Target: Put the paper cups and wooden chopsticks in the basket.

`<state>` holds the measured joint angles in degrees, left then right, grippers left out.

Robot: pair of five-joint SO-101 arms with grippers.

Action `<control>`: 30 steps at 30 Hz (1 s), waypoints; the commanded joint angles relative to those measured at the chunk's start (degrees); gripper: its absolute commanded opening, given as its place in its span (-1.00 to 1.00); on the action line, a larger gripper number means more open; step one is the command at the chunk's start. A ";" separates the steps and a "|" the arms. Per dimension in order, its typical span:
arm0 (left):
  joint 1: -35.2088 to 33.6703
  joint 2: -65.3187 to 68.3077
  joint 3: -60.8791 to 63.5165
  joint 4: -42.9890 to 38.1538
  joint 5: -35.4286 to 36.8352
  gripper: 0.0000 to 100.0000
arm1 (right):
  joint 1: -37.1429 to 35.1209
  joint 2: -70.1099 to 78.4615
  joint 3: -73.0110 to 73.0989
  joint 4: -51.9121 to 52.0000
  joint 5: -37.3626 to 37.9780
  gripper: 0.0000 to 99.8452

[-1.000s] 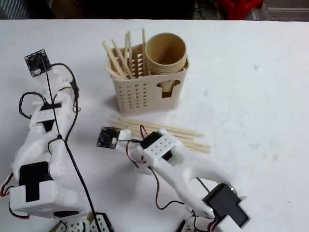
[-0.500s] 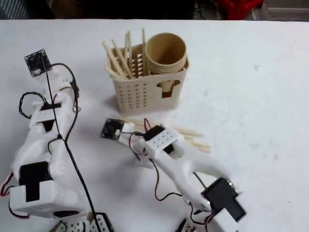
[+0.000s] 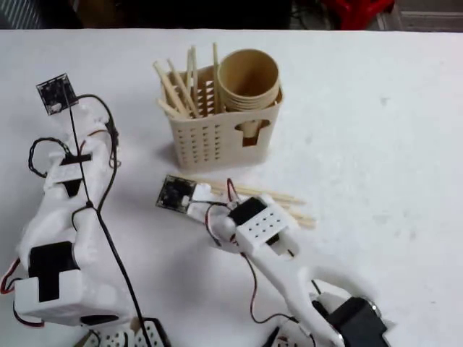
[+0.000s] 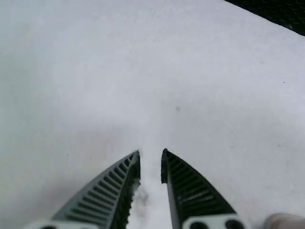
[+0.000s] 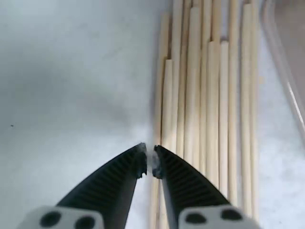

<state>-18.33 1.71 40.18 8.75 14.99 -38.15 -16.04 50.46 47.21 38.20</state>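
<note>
Loose sticks: a row of pale round wooden chopsticks (image 3: pixel 288 205) (image 5: pixel 205 95) lies flat on the white table (image 3: pixel 376 144), side by side, just in front of the basket and partly under the right arm (image 3: pixel 257 228).
Handling: likely light, stiff and smooth. They would roll or fan out if nudged, and a single stick is thin to pinch.
Where to hold: probably across the middle of one or two outer sticks, so they lift level.
Right pincer (image 5: pixel 148 155): nearly closed, its tips at the outermost stick, with nothing clearly held.
Left pincer (image 4: pixel 150 160): parted by a narrow gap and empty, over bare table well away from the sticks.
Basket: the cream perforated plastic basket (image 3: pixel 210 141) already holds a stack of tan paper cups (image 3: pixel 248 76) and upright chopsticks (image 3: pixel 181 90).
In the way: those upright sticks crowd the free half of the basket, and its front wall stands near the row.
</note>
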 commanded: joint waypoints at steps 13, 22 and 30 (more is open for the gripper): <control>-0.66 -0.40 -2.64 0.44 -0.53 -0.81 | 3.82 10.95 -7.03 -2.24 0.18 -0.96; -0.66 -0.40 -2.73 0.44 -0.53 -0.81 | 3.91 3.82 -5.89 -0.13 -2.37 -0.97; -0.66 -0.40 -2.64 0.44 -0.53 -0.81 | 3.74 -1.54 -2.29 -0.84 -2.20 -0.96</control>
<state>-18.33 1.71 40.18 8.75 14.99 -34.99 -15.34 48.53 46.59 36.62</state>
